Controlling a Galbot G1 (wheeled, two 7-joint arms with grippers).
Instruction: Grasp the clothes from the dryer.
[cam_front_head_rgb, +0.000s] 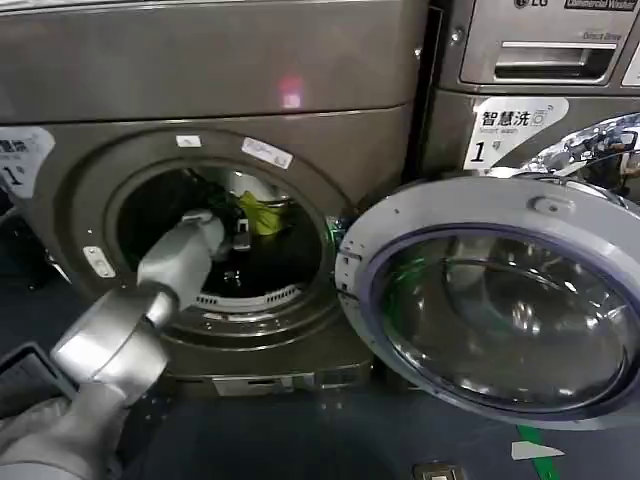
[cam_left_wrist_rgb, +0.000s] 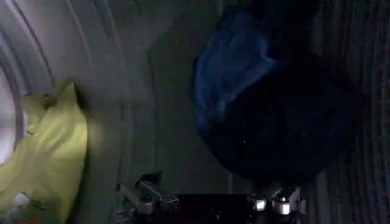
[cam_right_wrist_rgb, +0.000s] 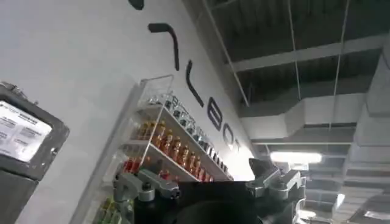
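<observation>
1. Wide apart stand the left gripper's (cam_left_wrist_rgb: 210, 204) jaws in the left wrist view, with nothing between them. A dark blue cloth (cam_left_wrist_rgb: 262, 103) lies just ahead of them in the drum, and a yellow-green cloth (cam_left_wrist_rgb: 46, 158) lies off to one side against the drum wall (cam_left_wrist_rgb: 122, 67).
2. From the head view, the left arm (cam_front_head_rgb: 175, 270) reaches through the dryer's (cam_front_head_rgb: 200, 80) round porthole, and the left gripper (cam_front_head_rgb: 238, 238) sits inside the dark drum. The yellow-green cloth (cam_front_head_rgb: 262, 213) shows just beyond it, deeper in. The glass door (cam_front_head_rgb: 500, 300) hangs swung open to the right. A pink light (cam_front_head_rgb: 290, 92) glows on the front panel above the porthole. A second machine (cam_front_head_rgb: 540, 60) stands to the right, with a white "1" sticker (cam_front_head_rgb: 505, 128).
3. From the right wrist view, the right gripper (cam_right_wrist_rgb: 210, 185) has its jaws spread wide and empty, aimed up at a white wall with a shelf of bottles (cam_right_wrist_rgb: 164, 146) and the ceiling (cam_right_wrist_rgb: 304, 55).
</observation>
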